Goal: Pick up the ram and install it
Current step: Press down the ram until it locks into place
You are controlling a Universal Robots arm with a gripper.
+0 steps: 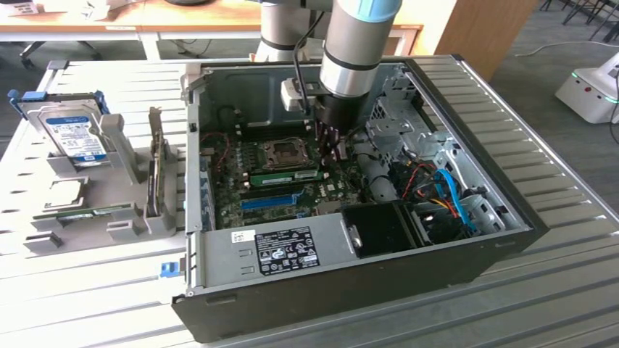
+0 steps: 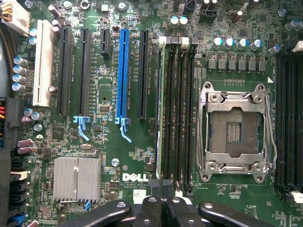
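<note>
This is a robotics lab or test workshop, no question. An opened desktop computer case (image 1: 338,217) lies on its side on a ribbed metal surface (image 1: 541,290), its motherboard (image 2: 118,163) bare to the room. Beside it, at the exterior view's left, grey fixtures (image 1: 97,188) hold a hard drive (image 1: 75,138) upright. Behind stand wooden desks (image 1: 116,29), and a white machine (image 1: 590,90) sits on the carpeted floor (image 1: 541,36).

In the open case (image 1: 503,239), the ram (image 1: 290,176) sits seated in the motherboard (image 1: 246,190), just beside the processor socket (image 1: 287,151).
</note>
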